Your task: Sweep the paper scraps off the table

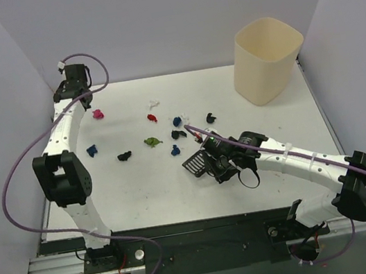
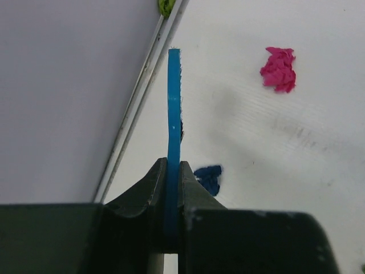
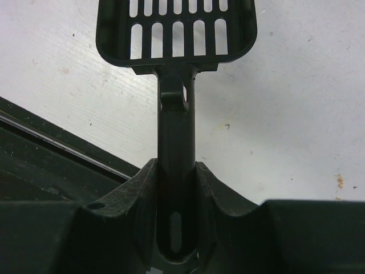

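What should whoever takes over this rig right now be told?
Left claw: shut on the flat blue plastic hand brush, far left.
Right claw: shut on the black slotted plastic scoop, near centre.
Small crumpled coloured paper scraps lie scattered on the flat white table; none visibly in the scoop.
Done: both tools gripped. Left: all the sweeping.

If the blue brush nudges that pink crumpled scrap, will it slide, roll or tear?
The pink scrap looks tiny and loosely crumpled, so it is probably light and should skid easily on the smooth white table. Its irregular folds may make it tumble rather than roll straight. Being soft paper, it likely squashes, not breaks.
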